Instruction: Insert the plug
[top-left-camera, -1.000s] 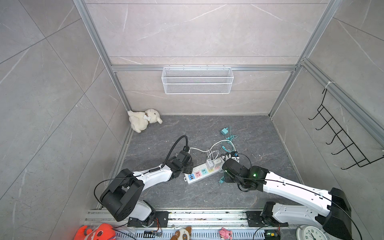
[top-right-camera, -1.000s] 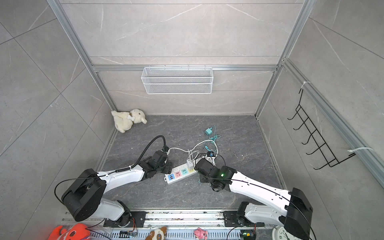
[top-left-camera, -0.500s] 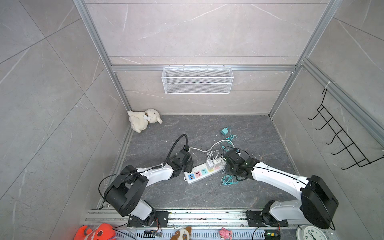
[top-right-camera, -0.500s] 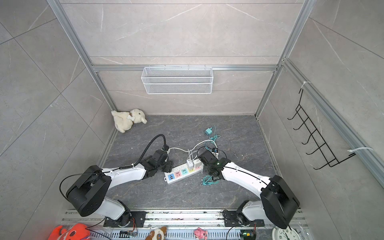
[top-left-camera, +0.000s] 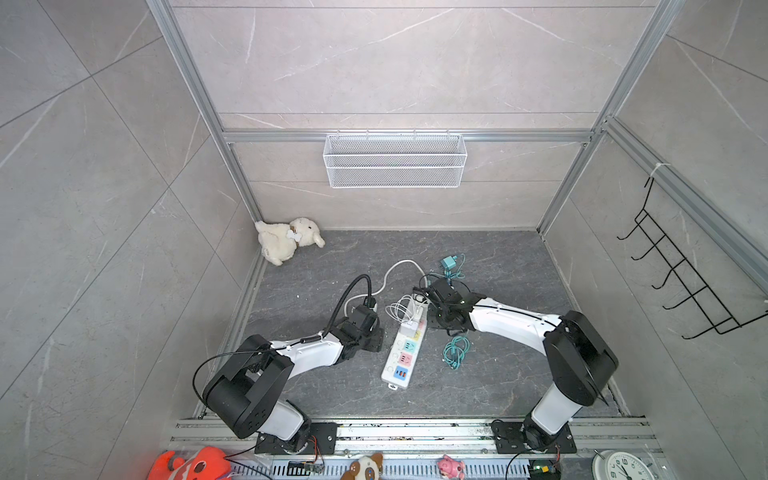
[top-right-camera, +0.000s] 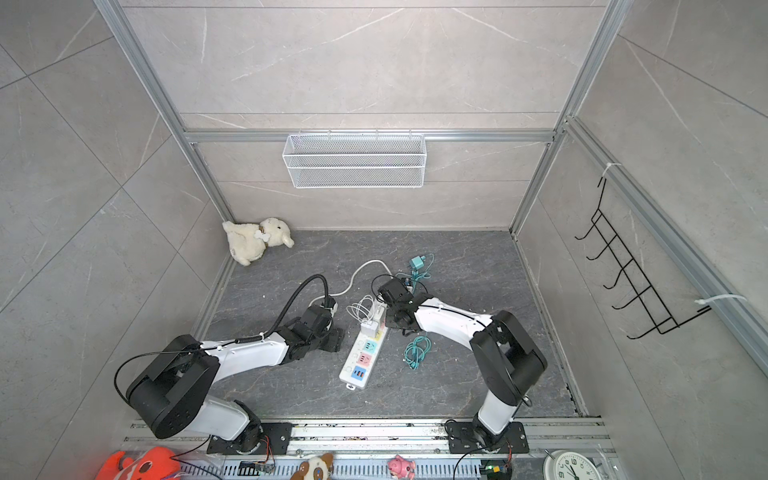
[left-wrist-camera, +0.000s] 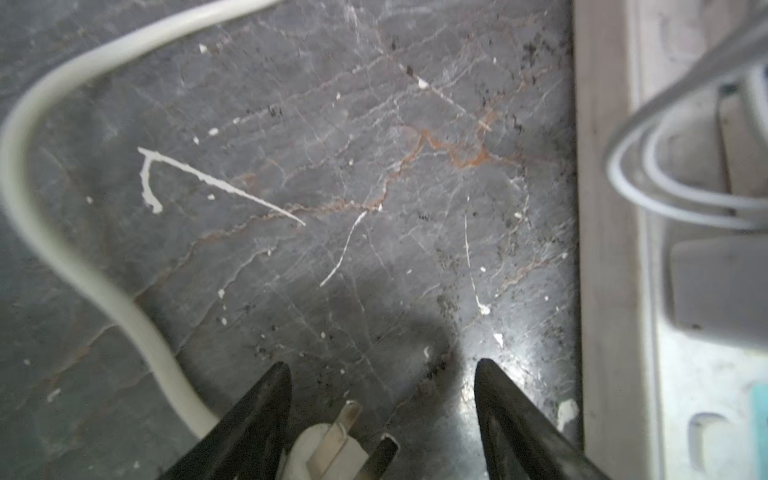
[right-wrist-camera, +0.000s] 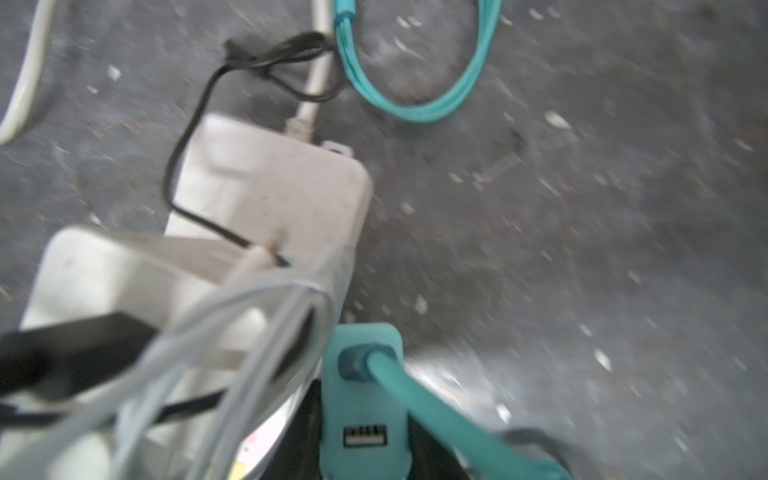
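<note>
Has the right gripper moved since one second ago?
Yes. In a top view the right gripper, shut on the teal plug, has gone away from the front rail, toward the wire basket.

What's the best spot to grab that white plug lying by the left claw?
The white plug lies with its prongs pointing away from the open left claw. So squeeze its rounded body across the sides, coming from behind; the prongs should stay free for plugging in.
</note>
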